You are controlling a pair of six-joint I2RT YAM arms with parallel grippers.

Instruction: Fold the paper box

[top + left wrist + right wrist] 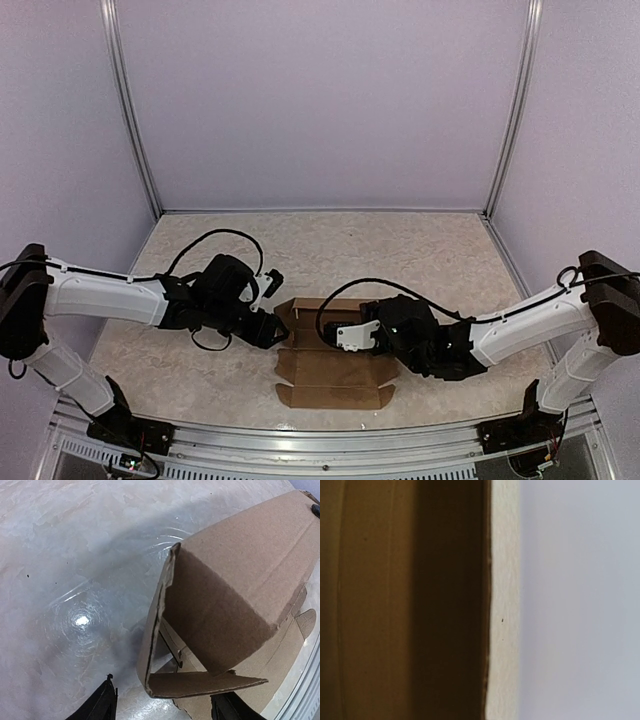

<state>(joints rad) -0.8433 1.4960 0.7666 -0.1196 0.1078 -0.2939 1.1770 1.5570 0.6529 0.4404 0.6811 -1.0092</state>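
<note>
The mottled beige table (400,250) fills the floor of a lilac-walled enclosure (320,100), and both arms reach in from the near corners towards its middle. The left arm (100,295) and the right arm (520,325) lie low over the surface, their wrists meeting at the paper box (335,378), which sits near the front edge of the table, midway between the two bases. The box is only part-formed: flat brown panels spread towards the near edge, while the wrist view shows a raised body (240,580) with an end flap (200,684) hanging open. The left gripper (268,330) is at the box's left end, and its dark fingers (100,705) stand wide apart with the flap's edge just ahead of the gap, clamping nothing. The right gripper (338,335) rests over the box's upper part; its own camera sees only close brown cardboard (370,600) (no fingers appear), so whether its jaws are parted or closed cannot be told.
</note>
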